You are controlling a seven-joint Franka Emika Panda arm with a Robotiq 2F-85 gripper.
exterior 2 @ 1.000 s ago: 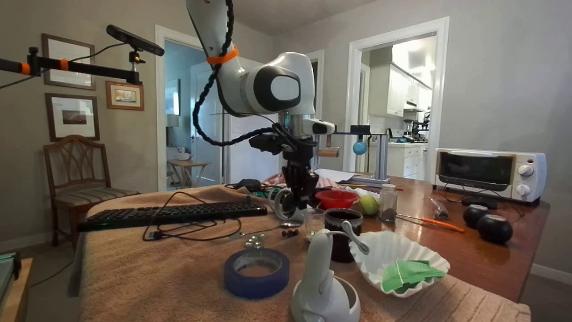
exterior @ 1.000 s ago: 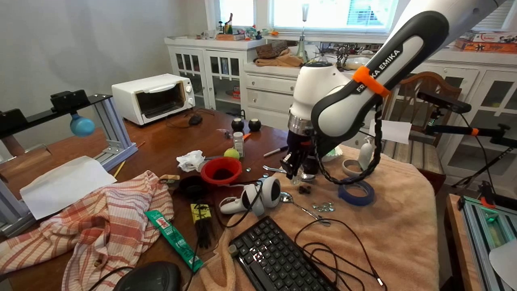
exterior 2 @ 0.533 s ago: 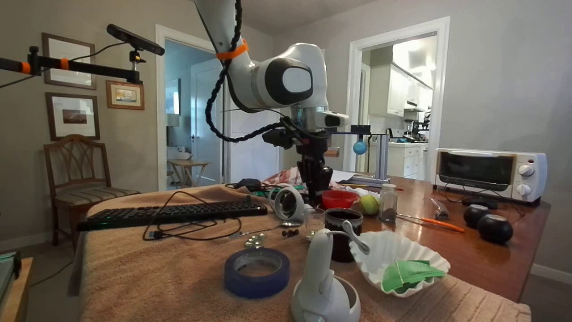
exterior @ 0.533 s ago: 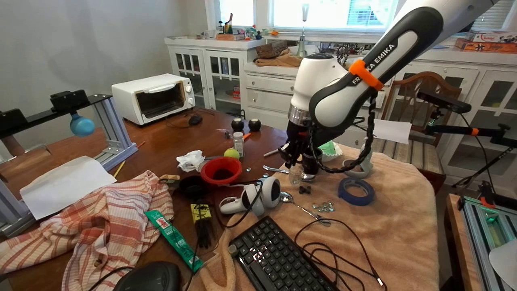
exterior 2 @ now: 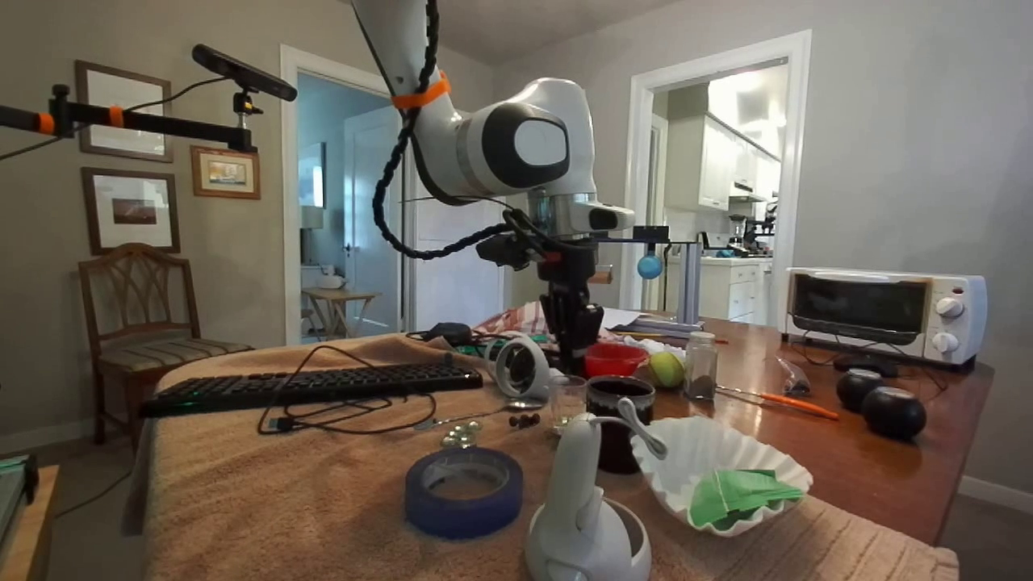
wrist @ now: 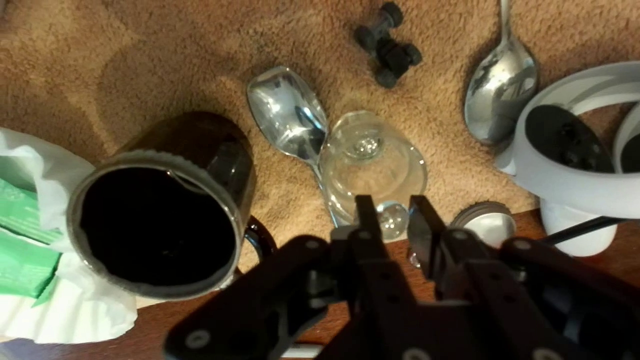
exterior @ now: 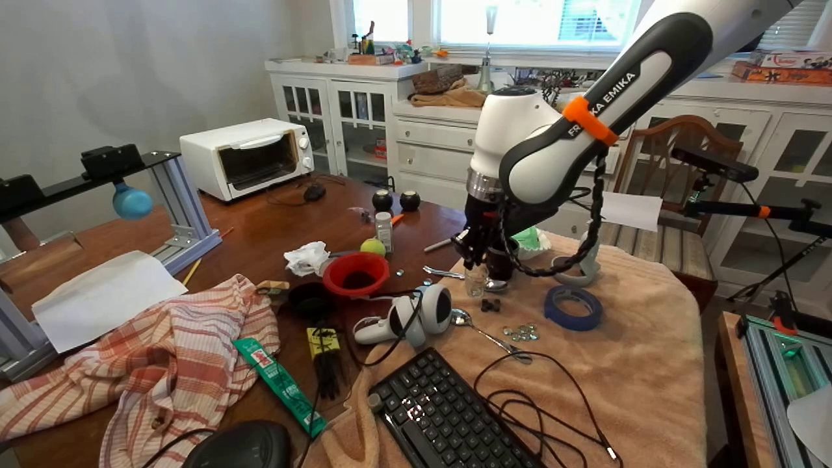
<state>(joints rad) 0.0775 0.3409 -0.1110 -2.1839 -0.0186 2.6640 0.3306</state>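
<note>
My black two-fingered tool (wrist: 392, 204) pinches a small round clear glass bead (wrist: 393, 221) between its tips. In the wrist view I see the bead by the near edge of a little clear glass cup (wrist: 380, 175) (I can't tell if they touch). The cup stands upright on a fuzzy tan cloth towel (wrist: 175, 50), spread over part of the brown wooden table (exterior: 260, 227). Left of the cup there's a shiny silver metal spoon (wrist: 287, 112), then a dark brown round mug (wrist: 227, 150), then a wavy white dish (wrist: 82, 297) with flat green packets (wrist: 22, 250) in it. A lumpy black bit (wrist: 392, 55) lies on the far side. Over to the right are another silver metal spoon (wrist: 500, 95) and a white plastic controller (wrist: 560, 185). In an exterior view, a blue roll of tape (exterior 2: 464, 516) lies flat near some clear glass pebbles (exterior 2: 461, 436).
</note>
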